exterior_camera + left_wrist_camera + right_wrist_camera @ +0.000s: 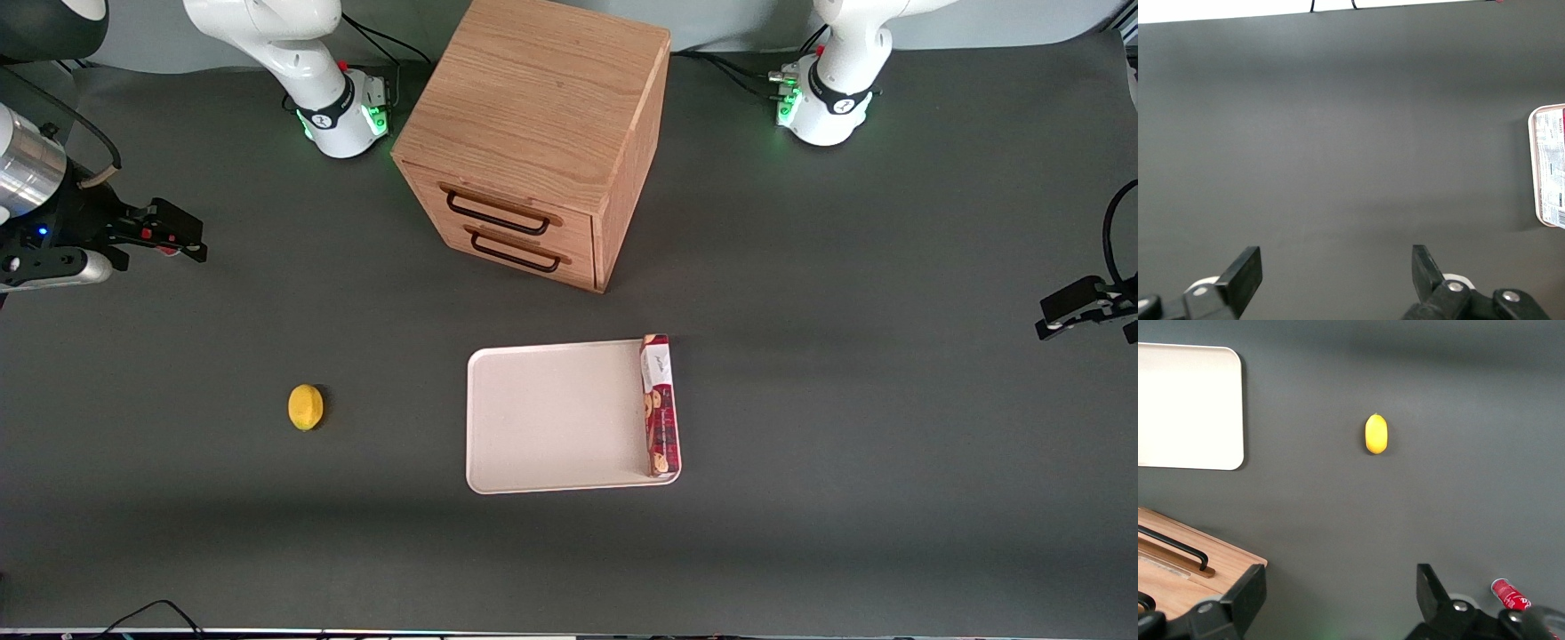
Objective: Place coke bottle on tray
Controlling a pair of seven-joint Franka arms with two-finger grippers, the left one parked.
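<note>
Only the capped end of the red coke bottle (1507,593) shows in the right wrist view, lying on the dark table close beside one finger of my gripper (1338,581). The rest of it is hidden by the gripper's body. The gripper is open with bare table between its fingers. In the front view the gripper (182,240) hovers at the working arm's end of the table, farther from the camera than the lemon. The cream-white tray (551,418) (1185,407) lies mid-table in front of the cabinet, well away from the gripper.
A wooden two-drawer cabinet (533,133) (1178,567) stands farther from the camera than the tray. A long red cookie box (659,404) (1551,167) lies along one tray edge. A yellow lemon (306,407) (1376,433) sits between gripper and tray.
</note>
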